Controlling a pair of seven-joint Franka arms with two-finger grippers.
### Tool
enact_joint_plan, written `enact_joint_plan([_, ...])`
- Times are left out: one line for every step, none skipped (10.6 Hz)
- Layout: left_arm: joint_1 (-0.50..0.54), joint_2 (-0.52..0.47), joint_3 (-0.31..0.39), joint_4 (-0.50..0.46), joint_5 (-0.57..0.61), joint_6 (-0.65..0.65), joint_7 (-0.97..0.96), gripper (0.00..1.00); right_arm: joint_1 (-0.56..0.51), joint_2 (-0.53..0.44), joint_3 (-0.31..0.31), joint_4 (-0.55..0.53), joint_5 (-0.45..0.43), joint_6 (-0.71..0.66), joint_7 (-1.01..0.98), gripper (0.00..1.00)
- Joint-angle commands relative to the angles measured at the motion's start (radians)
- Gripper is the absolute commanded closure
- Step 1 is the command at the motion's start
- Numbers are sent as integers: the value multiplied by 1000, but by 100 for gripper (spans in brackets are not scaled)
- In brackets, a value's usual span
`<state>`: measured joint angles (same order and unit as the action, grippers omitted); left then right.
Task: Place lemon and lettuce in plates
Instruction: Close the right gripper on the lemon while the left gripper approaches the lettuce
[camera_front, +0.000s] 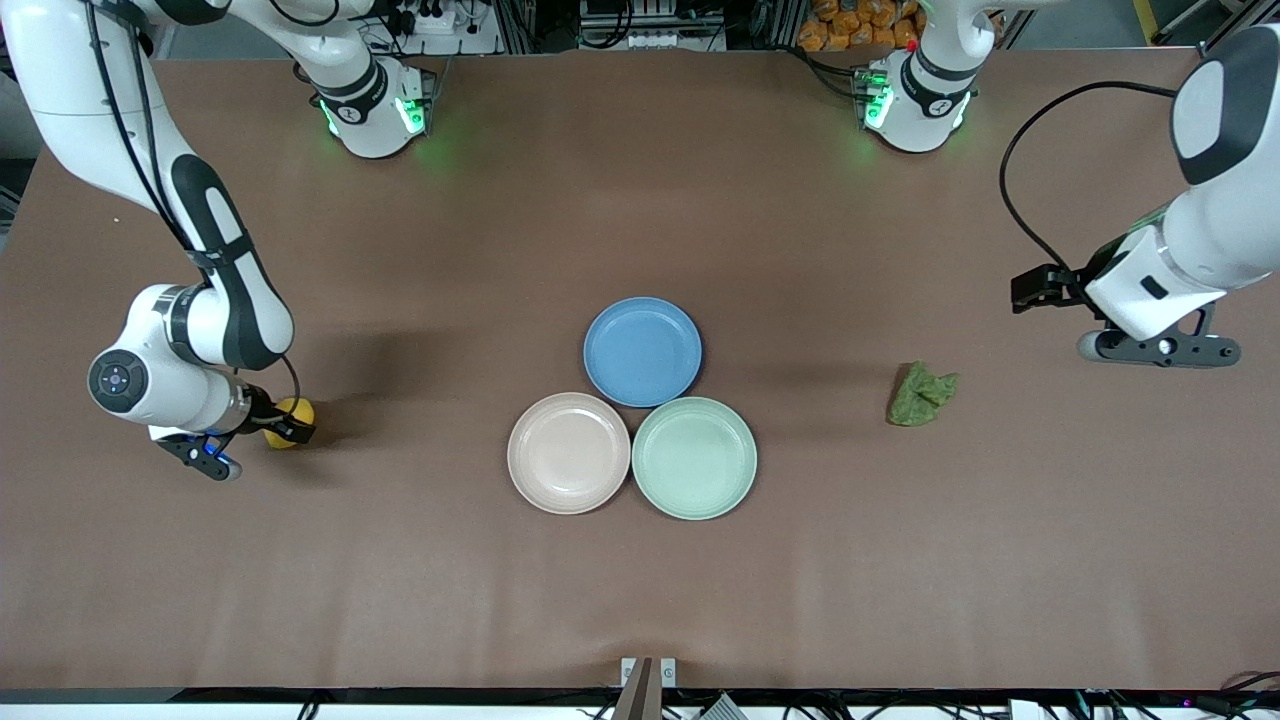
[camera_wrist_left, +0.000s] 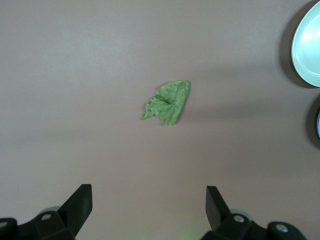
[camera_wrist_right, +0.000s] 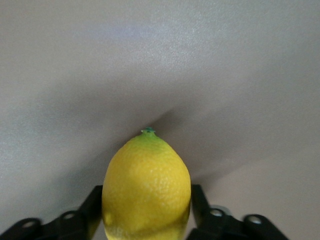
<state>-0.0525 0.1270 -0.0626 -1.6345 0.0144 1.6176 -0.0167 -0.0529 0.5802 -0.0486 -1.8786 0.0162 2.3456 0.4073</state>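
Note:
The yellow lemon (camera_front: 291, 417) is at the right arm's end of the table, low at the surface. My right gripper (camera_front: 285, 428) is closing on it; in the right wrist view the lemon (camera_wrist_right: 146, 187) fills the space between the black fingers (camera_wrist_right: 90, 205). The wrinkly green lettuce (camera_front: 920, 393) lies flat toward the left arm's end. My left gripper (camera_front: 1035, 288) is open and empty, up over bare table beside the lettuce; its wrist view shows the lettuce (camera_wrist_left: 167, 103) ahead of the spread fingers (camera_wrist_left: 80, 202). The pinkish-beige plate (camera_front: 568, 452) and mint green plate (camera_front: 694, 457) sit side by side mid-table, both empty.
An empty blue plate (camera_front: 642, 351) touches both plates, farther from the front camera. The mint plate's rim (camera_wrist_left: 307, 47) shows in the left wrist view. Brown tabletop stretches between the plates and each arm's end.

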Motion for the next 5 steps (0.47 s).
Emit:
enact_joint_plan([-4, -10, -8, -47, 9, 50, -22, 0, 2, 3, 1, 3, 95, 9, 13, 99])
enact_joint_plan([-4, -10, -9, -57, 9, 67, -22, 0, 4, 3, 1, 4, 96, 9, 13, 100])
enact_joint_plan([-4, -10, -9, -79, 9, 91, -22, 0, 5, 1, 3, 6, 96, 3, 13, 100])
enact_joint_plan([-4, -12, -9, -103, 9, 119, -23, 0, 11, -3, 3, 7, 96, -3, 15, 100])
enact_joint_plan([-4, -15, -9, -128, 9, 145, -23, 0, 21, -11, 3, 9, 96, -5, 16, 100])
